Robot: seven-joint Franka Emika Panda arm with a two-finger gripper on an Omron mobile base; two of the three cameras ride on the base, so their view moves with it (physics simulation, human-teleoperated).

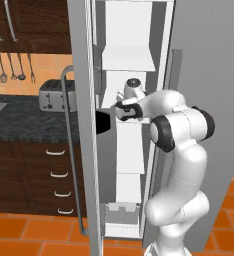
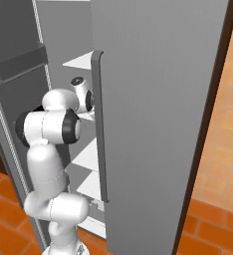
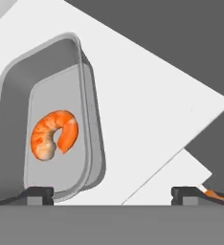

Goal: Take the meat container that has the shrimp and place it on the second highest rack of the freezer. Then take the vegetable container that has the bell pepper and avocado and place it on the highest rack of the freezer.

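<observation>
In the left base view, going from left to right: a dark stone counter point(image 1: 19, 117) carries a chrome toaster point(image 1: 56, 95), with utensils hanging on the orange wall above it. Next comes the freezer door point(image 1: 84, 125), swung open edge-on with its long vertical handle point(image 1: 71, 150); past it the freezer point(image 1: 129, 100) stands open on its white shelves. The white arm reaches into that compartment at mid-height, its wrist turned inward so the hand points down at a shelf from above it, which suits lifting a tray off a rack.

In the hand view the meat container point(image 3: 47, 119), a grey tray with rounded corners, rests flat on a white shelf, with the shrimp point(image 3: 54, 135) curled in the middle of its floor. To the right of the tray the shelf is bare out to its corner, and a lower shelf edge shows beneath it.

The gripper point(image 3: 113, 194) has its jaws spread wide, and nothing is between them: the left fingertip sits at the tray's near rim, the right one well apart over bare shelf. The tray seems about to be grasped, so the first half of the task is not yet done; the vegetable container is judged to be the thing to fetch after it
</observation>
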